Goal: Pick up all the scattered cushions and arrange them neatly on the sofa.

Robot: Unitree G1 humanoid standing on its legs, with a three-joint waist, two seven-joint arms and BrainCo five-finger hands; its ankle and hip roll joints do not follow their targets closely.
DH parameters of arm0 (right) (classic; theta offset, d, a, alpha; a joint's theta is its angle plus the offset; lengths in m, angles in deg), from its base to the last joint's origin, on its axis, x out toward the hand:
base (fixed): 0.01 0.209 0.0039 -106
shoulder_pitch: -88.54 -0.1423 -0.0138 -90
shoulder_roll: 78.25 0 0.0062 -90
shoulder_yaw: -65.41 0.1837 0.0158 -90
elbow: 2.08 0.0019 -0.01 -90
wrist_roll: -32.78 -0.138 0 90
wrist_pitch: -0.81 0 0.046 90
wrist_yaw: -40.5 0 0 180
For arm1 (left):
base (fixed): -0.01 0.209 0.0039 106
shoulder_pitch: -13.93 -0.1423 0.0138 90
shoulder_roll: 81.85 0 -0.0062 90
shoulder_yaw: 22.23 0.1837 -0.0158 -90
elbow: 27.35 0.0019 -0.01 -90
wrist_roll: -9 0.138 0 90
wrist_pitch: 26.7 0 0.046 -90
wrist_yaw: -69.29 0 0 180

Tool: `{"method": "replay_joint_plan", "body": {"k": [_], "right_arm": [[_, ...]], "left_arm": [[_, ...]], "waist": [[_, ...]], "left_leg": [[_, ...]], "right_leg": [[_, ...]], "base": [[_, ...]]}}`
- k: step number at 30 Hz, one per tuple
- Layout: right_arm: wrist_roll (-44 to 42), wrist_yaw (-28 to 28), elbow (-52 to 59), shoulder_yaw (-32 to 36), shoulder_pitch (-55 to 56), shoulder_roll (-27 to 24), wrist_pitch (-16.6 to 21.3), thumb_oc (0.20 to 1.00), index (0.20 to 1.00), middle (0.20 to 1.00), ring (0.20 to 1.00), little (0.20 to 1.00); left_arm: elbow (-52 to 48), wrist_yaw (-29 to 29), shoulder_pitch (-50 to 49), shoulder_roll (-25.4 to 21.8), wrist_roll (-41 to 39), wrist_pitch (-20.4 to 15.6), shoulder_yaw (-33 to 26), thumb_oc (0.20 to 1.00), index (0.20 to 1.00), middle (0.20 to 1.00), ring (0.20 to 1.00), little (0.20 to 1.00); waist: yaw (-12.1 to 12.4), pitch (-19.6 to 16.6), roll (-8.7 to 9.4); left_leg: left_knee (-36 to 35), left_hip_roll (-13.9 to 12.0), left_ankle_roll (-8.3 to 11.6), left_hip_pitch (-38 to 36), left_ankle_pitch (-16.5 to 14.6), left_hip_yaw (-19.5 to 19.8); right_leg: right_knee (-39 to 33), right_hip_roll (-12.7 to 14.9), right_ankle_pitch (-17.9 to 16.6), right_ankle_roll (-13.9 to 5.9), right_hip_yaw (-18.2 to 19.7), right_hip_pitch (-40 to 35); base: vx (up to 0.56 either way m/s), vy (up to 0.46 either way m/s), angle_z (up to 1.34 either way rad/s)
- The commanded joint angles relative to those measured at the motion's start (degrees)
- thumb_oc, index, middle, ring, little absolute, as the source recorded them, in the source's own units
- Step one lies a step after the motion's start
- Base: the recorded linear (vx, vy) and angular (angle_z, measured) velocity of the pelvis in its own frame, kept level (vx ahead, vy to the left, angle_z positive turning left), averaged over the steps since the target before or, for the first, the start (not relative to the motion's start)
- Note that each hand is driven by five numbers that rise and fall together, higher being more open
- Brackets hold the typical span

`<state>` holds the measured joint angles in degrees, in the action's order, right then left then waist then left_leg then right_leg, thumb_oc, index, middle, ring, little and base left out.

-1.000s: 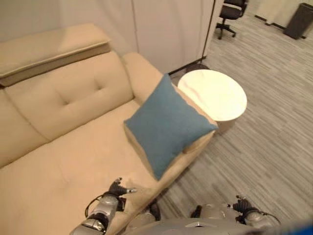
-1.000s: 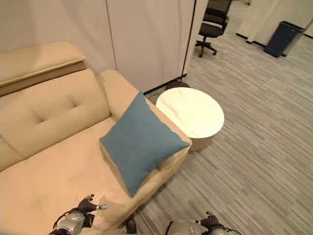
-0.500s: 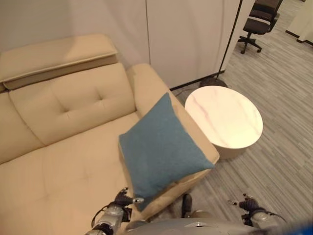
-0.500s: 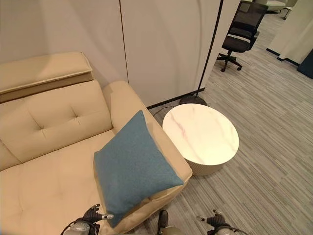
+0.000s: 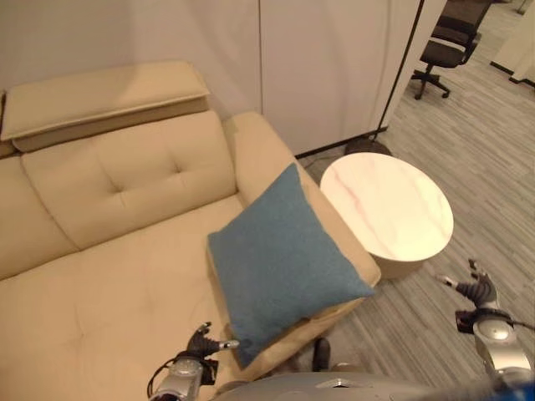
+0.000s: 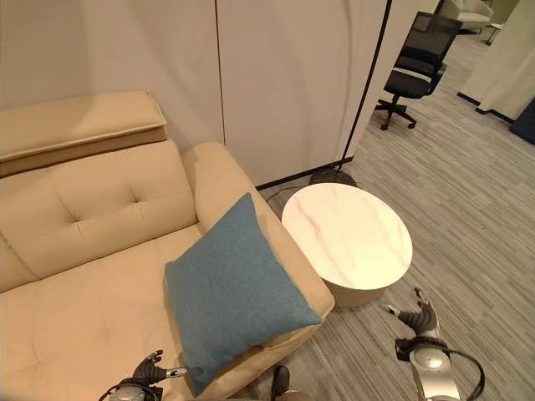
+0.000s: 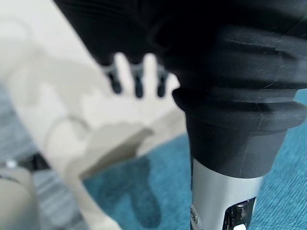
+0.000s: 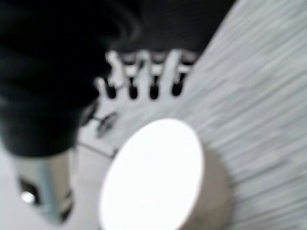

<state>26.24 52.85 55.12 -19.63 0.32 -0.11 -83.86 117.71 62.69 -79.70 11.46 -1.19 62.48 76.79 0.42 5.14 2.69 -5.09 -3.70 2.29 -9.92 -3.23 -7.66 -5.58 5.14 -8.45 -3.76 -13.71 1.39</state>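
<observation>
The blue cushion (image 5: 280, 257) stands on one edge at the right end of the beige sofa (image 5: 109, 251), leaning against the sofa's armrest (image 5: 276, 159) with its lower corner at the front edge of the seat. It lies against the sofa just as it did a second ago; the whole scene has shifted in the head views, so the camera has moved, not the cushion. The left hand (image 5: 203, 342) hovers low over the front edge of the seat, just beside the cushion's lower corner, its fingers (image 7: 136, 76) straight and spread and holding nothing; in its wrist view the cushion's blue cloth lies close below it. It sits much where it was half a second ago relative to the cushion. The right hand (image 6: 418, 318) has come up and forward since then: it was low at the frame's bottom edge and is now raised over the grey striped carpet (image 6: 468, 209), near the round white marble-topped side table (image 6: 347, 236) that stands just beside the armrest. Its fingers (image 8: 153, 76) are straight, spread and empty. A black office chair (image 6: 414, 71) stands well apart by the wall panels (image 6: 284, 75).
</observation>
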Motion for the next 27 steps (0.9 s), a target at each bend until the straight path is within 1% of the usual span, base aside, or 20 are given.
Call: {"method": "replay_joint_plan", "body": {"k": [1, 3, 4, 6, 11, 13, 16, 18, 19, 21, 23, 25, 26, 27], "right_arm": [[-5.29, -0.49, 3.09, 0.00, -5.05, -1.50, 4.02, 1.000, 1.000, 1.000, 1.000, 1.000], [-7.86, -2.00, 4.17, -1.69, -7.06, -0.73, 4.05, 1.000, 1.000, 1.000, 1.000, 1.000], [-7.88, -2.02, 4.13, -1.70, -7.11, -0.73, 4.06, 1.000, 1.000, 1.000, 1.000, 1.000], [-8.75, -2.66, 5.64, -3.92, -9.42, 0.06, 4.22, 1.000, 1.000, 1.000, 1.000, 1.000], [-11.63, -3.74, 6.23, -7.13, -12.68, 1.61, 4.32, 1.000, 1.000, 1.000, 1.000, 1.000], [-14.18, -5.09, 6.31, -9.59, -14.22, 3.22, 3.98, 1.000, 1.000, 1.000, 1.000, 1.000], [-15.54, -6.17, 5.26, -11.11, -14.88, 4.09, 3.60, 1.000, 1.000, 1.000, 1.000, 1.000], [-15.98, -6.79, 4.14, -12.51, -15.40, 4.74, 3.24, 1.000, 1.000, 1.000, 1.000, 1.000], [-14.79, -7.08, 3.73, -13.74, -15.99, 4.76, 2.71, 1.000, 1.000, 1.000, 1.000, 1.000], [-14.45, -7.19, 3.04, -14.16, -16.13, 4.92, 2.50, 1.000, 1.000, 1.000, 1.000, 1.000], [-11.89, -6.51, 1.96, -14.93, -16.79, 4.71, 1.98, 1.000, 1.000, 1.000, 1.000, 1.000], [-11.50, -6.21, 0.96, -15.07, -17.18, 4.93, 1.69, 1.000, 1.000, 1.000, 1.000, 1.000], [-11.59, -6.21, -0.40, -15.47, -17.69, 5.22, 1.40, 1.000, 1.000, 1.000, 1.000, 1.000], [-11.59, -6.21, -0.42, -15.47, -17.72, 5.23, 1.40, 1.000, 1.000, 1.000, 1.000, 1.000]], "left_arm": [[-1.65, -0.17, 2.97, -0.18, -1.97, -2.06, 0.31, 1.000, 1.000, 1.000, 1.000, 1.000], [-3.00, 0.07, 3.22, -0.36, -2.70, -2.06, 0.83, 1.000, 1.000, 1.000, 1.000, 1.000], [-3.03, 0.07, 3.22, -0.37, -2.71, -2.04, 0.81, 1.000, 1.000, 1.000, 1.000, 1.000], [-3.64, 0.06, 3.75, -0.46, -2.94, -2.09, 1.59, 1.000, 1.000, 1.000, 1.000, 1.000], [-5.01, 0.23, 4.24, -1.08, -2.91, -2.01, 2.65, 1.000, 1.000, 1.000, 1.000, 1.000], [-4.38, 0.23, 4.40, -1.14, -3.21, -1.86, 2.83, 1.000, 1.000, 1.000, 1.000, 1.000], [-4.07, 0.19, 4.64, -1.27, -3.40, -1.75, 2.93, 1.000, 1.000, 1.000, 1.000, 1.000], [-3.75, 0.20, 4.88, -1.35, -3.44, -1.68, 3.19, 1.000, 1.000, 1.000, 1.000, 1.000], [-3.75, 0.18, 5.25, -1.42, -3.42, -1.56, 3.44, 1.000, 1.000, 1.000, 1.000, 1.000], [-3.74, 0.10, 5.55, -1.44, -3.41, -1.57, 3.53, 1.000, 1.000, 1.000, 1.000, 1.000], [-4.05, -0.09, 6.24, -1.51, -3.64, -1.58, 3.98, 1.000, 1.000, 1.000, 1.000, 1.000], [-4.57, -0.40, 6.67, -1.61, -3.93, -1.69, 4.31, 1.000, 1.000, 1.000, 1.000, 1.000], [-5.13, -0.72, 7.23, -1.76, -4.17, -1.86, 4.63, 1.000, 1.000, 1.000, 1.000, 1.000], [-5.13, -0.73, 7.24, -1.77, -4.17, -1.85, 4.62, 1.000, 1.000, 1.000, 1.000, 1.000]], "waist": [[0.90, 0.42, 2.23], [2.15, 0.95, 2.81], [2.09, 0.97, 2.82], [3.21, 1.55, 3.33], [4.99, 2.55, 4.40], [5.95, 3.06, 5.12], [6.41, 3.33, 5.57], [6.94, 3.68, 6.00], [7.29, 4.20, 6.32], [7.38, 4.54, 6.43], [7.58, 5.29, 6.54], [7.75, 6.12, 6.52], [7.85, 7.13, 6.53], [7.83, 7.14, 6.54]], "left_leg": [[1.51, 1.50, 2.44, 4.21, 2.94, -0.63], [1.36, 1.37, 2.67, 4.82, 3.29, 0.15], [1.36, 1.37, 2.68, 4.84, 3.30, 0.20], [1.35, 1.25, 2.92, 5.43, 3.63, 0.85], [1.35, 0.96, 3.31, 6.36, 4.09, 2.13], [1.29, 0.67, 3.55, 6.79, 4.45, 2.54], [1.19, 0.61, 3.69, 7.15, 4.64, 2.73], [1.11, 0.56, 3.81, 7.53, 4.86, 3.07], [1.04, 0.50, 3.97, 8.00, 5.10, 3.38], [1.06, 0.48, 3.99, 8.21, 5.17, 3.58], [1.17, 0.53, 4.05, 8.80, 5.28, 3.94], [1.40, 0.58, 3.99, 9.22, 5.26, 4.23], [1.84, 0.62, 3.92, 9.88, 5.25, 4.46], [1.87, 0.62, 3.92, 9.91, 5.24, 4.47]], "right_leg": [[1.08, 2.65, 5.57, -7.11, -3.35, -6.61], [1.03, 2.67, 5.68, -6.94, -4.69, -6.64], [1.03, 2.67, 5.69, -6.94, -4.74, -6.66], [0.94, 2.65, 5.65, -6.83, -5.66, -6.58], [0.63, 2.66, 5.55, -6.74, -7.50, -6.64], [0.58, 2.59, 5.45, -6.62, -8.16, -6.55], [0.58, 2.56, 5.46, -6.53, -8.45, -6.34], [0.58, 2.49, 5.36, -6.47, -8.74, -6.08], [0.61, 2.50, 5.31, -6.39, -9.23, -5.84], [0.68, 2.56, 5.28, -6.36, -9.44, -5.73], [0.84, 2.61, 5.28, -6.36, -9.77, -5.38], [1.05, 2.69, 5.17, -6.33, -10.14, -5.00], [1.29, 2.81, 5.02, -6.27, -10.20, -4.59], [1.30, 2.82, 5.03, -6.27, -10.21, -4.58]], "base": [[-0.02, -0.018, 0.17], [-0.02, -0.026, 0.27], [-0.01, -0.024, 0.33], [-0.03, -0.029, 0.29], [-0.02, -0.026, 0.23], [-0.03, -0.021, 0.13], [-0.02, -0.013, 0.15], [-0.04, -0.019, 0.11], [-0.03, -0.012, 0.12], [-0.03, -0.011, 0.17], [-0.04, -0.005, 0.10], [-0.06, 0.004, 0.04], [-0.06, 0.002, 0.06], [-0.05, 0.006, 0.08]]}}
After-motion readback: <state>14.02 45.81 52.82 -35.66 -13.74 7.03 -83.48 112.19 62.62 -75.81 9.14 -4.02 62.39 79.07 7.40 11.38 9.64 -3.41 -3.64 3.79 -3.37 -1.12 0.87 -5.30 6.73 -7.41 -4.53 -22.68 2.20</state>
